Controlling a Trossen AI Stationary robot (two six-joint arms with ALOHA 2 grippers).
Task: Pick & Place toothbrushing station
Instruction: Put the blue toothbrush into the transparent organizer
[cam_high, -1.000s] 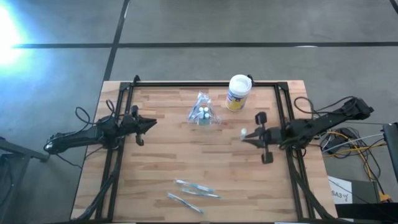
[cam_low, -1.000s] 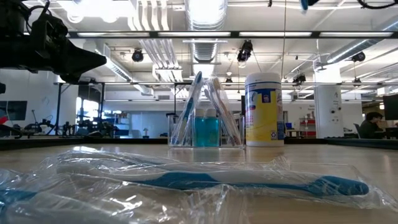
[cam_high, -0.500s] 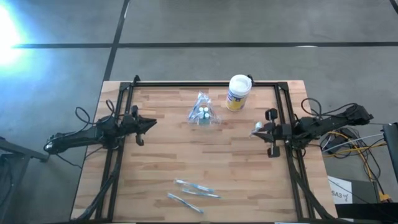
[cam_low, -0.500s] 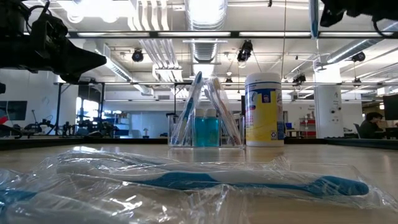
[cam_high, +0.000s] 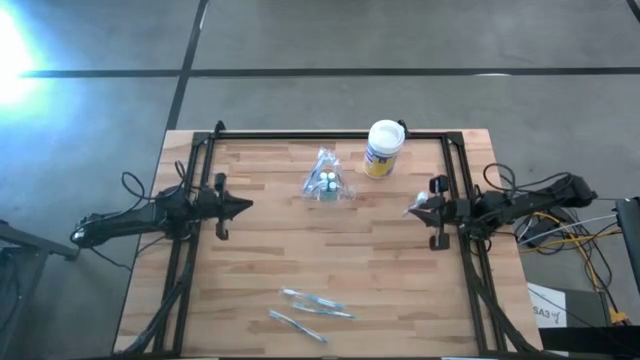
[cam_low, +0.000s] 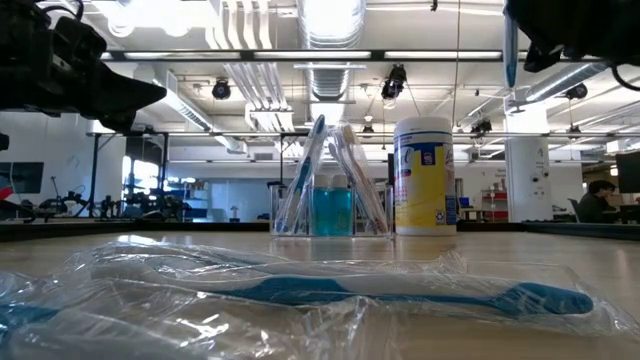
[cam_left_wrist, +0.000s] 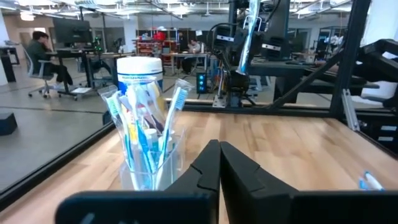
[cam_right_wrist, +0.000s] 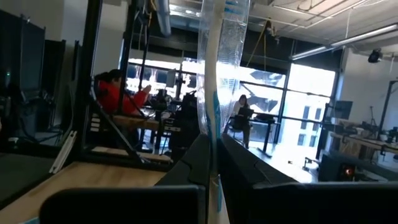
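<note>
high: left gripper pressed together, empty, at the left edge of the table. right gripper at the right edge pinches a wrapped toothbrush. toothbrushing station back-centre, beside canister. low: station just left of canister (two wrapped brushes up front). left wrist: fingers closed, pointing toward the station. right wrist: wrapped brush clamped upright.

No wording can be read with certainty: print on the canister label is blurred, and a floor sign is cut off.
</note>
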